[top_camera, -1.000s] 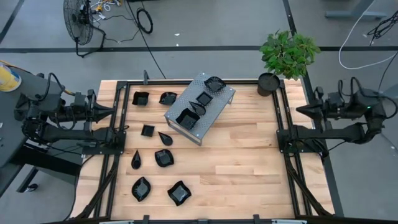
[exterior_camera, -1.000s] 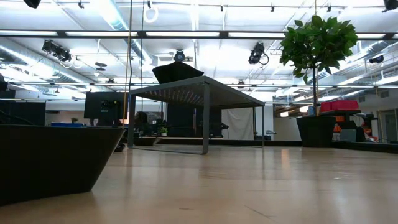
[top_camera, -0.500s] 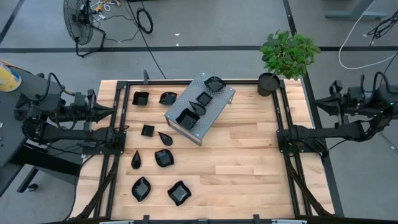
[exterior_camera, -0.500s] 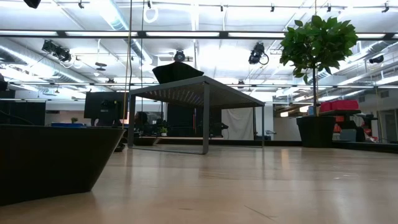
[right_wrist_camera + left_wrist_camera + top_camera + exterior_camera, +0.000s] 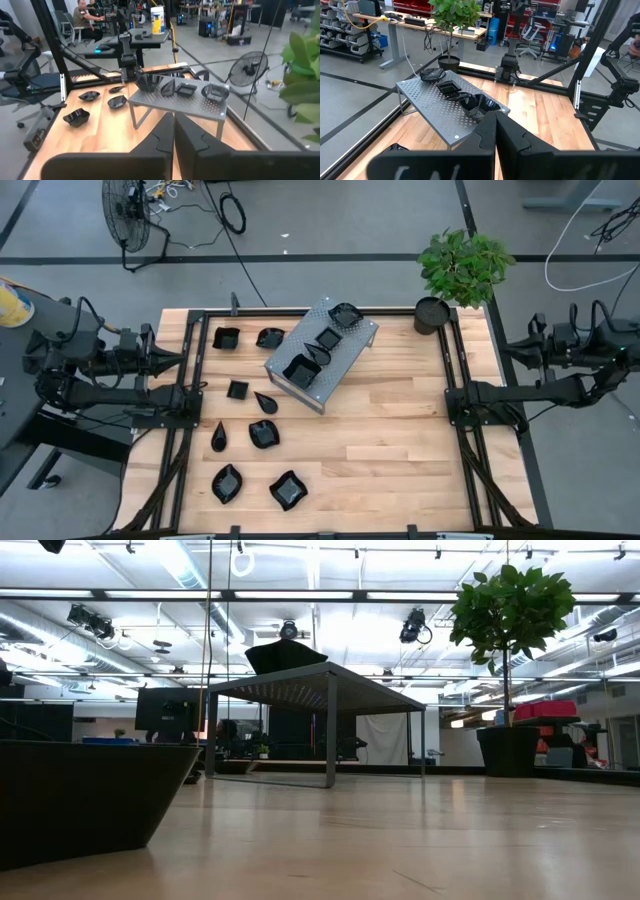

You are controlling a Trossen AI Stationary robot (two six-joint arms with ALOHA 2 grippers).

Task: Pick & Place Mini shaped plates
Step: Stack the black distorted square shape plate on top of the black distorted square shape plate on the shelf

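Several mini shaped plates, glossy black, lie on the wooden table's left half, among them a square one point(image 5: 227, 337), a teardrop point(image 5: 218, 436) and a wavy-rimmed one point(image 5: 288, 490). Several more sit on top of the grey perforated metal stand point(image 5: 340, 360), such as one at its far end point(image 5: 346, 314) and one at its near end point(image 5: 300, 371); the wrist views show them too point(image 5: 446, 88) point(image 5: 186, 90). My left gripper point(image 5: 181, 360) hovers shut at the table's left edge. My right gripper point(image 5: 507, 349) hovers shut beyond the right edge. Neither holds anything.
A potted plant point(image 5: 462, 268) in a round black pot point(image 5: 432, 313) stands at the far right corner. Black frame rails point(image 5: 452, 400) run along both sides. Bare wood point(image 5: 400, 440) fills the table's right half. A person point(image 5: 82, 15) sits far off in the room.
My right gripper has drawn back toward the table's right edge, away from the plates, with nothing in it. The plates and the stand lie as before.
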